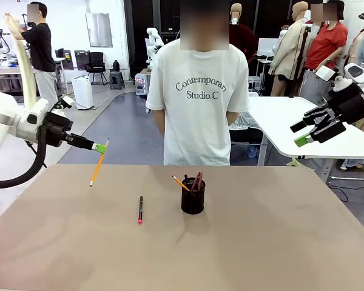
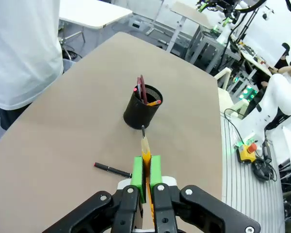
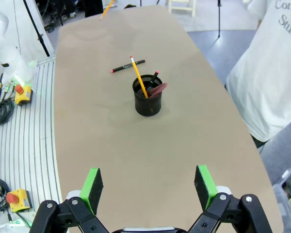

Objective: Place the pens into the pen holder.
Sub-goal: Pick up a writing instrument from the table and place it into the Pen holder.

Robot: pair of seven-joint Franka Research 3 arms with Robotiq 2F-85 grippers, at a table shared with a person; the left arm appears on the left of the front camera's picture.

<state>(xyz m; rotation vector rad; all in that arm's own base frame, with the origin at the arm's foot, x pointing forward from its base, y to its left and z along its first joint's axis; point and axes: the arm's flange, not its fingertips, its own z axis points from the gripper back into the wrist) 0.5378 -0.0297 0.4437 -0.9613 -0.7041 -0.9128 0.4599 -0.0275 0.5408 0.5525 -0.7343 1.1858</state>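
Observation:
The black mesh pen holder (image 1: pixel 193 197) (image 2: pixel 142 108) (image 3: pixel 148 97) stands upright near the table's middle, with a yellow pencil (image 3: pixel 138 77) and dark-red pens leaning out of it. My left gripper (image 1: pixel 100 147) (image 2: pixel 146 170) hangs above the table's far left, shut on another yellow pencil (image 1: pixel 97 163) (image 2: pixel 145 151) that slants down with its tip clear of the table. A black pen with a red tip (image 1: pixel 140 210) (image 2: pixel 112 169) (image 3: pixel 128 66) lies flat left of the holder. My right gripper (image 1: pixel 312 130) (image 3: pixel 149 187) is raised at the far right, open and holding nothing.
A person in a white T-shirt (image 1: pixel 199 103) stands at the table's far edge, behind the holder, with hands out of sight. A white table (image 1: pixel 303 121) stands beyond on the right. The brown tabletop (image 1: pixel 261 242) is bare in front and to the right.

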